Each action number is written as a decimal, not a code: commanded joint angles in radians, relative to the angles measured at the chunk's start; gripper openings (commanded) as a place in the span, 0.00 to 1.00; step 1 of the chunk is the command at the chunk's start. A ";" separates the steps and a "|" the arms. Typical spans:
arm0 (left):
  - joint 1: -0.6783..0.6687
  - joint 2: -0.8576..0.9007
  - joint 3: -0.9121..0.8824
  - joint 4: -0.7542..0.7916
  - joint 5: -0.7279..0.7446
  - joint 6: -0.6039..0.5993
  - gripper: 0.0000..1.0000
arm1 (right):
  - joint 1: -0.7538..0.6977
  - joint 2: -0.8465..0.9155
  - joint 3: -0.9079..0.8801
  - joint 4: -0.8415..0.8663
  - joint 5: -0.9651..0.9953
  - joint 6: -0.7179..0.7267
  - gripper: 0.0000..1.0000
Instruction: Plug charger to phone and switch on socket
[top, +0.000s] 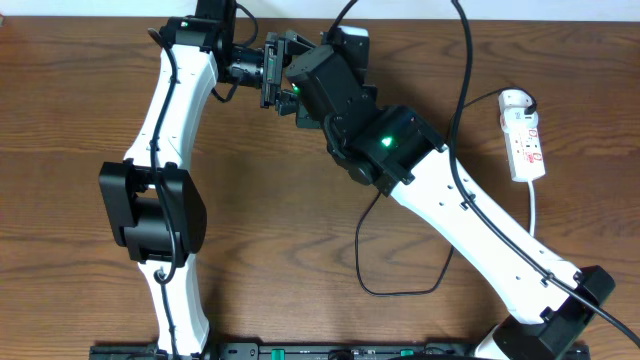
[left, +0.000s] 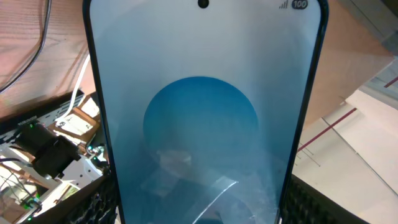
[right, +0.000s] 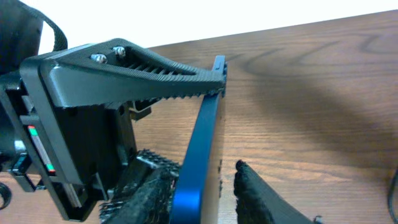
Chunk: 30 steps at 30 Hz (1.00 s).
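Gripping the phone (left: 199, 124) across its width above the table (top: 80, 120), the left gripper (top: 270, 75) could lose it if the right gripper (right: 202, 183), fingers astride its edge, whether pinching I cannot tell, squeezes off-centre and twists it.

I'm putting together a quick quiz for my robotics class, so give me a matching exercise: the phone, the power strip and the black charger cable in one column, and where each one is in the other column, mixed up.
Things:
1. phone
2. white power strip
3. black charger cable

Places:
A. lying flat near the right side of the table
B. looping over the wood beneath the right arm
C. held in the left gripper

Pairs: 1-C, 2-A, 3-B
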<state>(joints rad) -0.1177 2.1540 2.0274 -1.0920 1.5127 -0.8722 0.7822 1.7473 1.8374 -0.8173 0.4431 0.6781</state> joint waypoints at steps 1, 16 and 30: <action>0.003 -0.045 0.006 0.001 0.039 -0.004 0.74 | 0.000 0.005 0.020 -0.002 0.037 0.005 0.27; 0.003 -0.045 0.006 0.001 0.039 -0.005 0.74 | 0.000 0.005 0.020 -0.007 0.037 0.005 0.12; 0.003 -0.045 0.006 0.001 0.039 -0.005 0.76 | -0.004 0.005 0.021 -0.006 0.038 0.026 0.01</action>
<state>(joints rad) -0.1177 2.1540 2.0274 -1.0920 1.5047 -0.8761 0.7822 1.7473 1.8374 -0.8314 0.4686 0.6735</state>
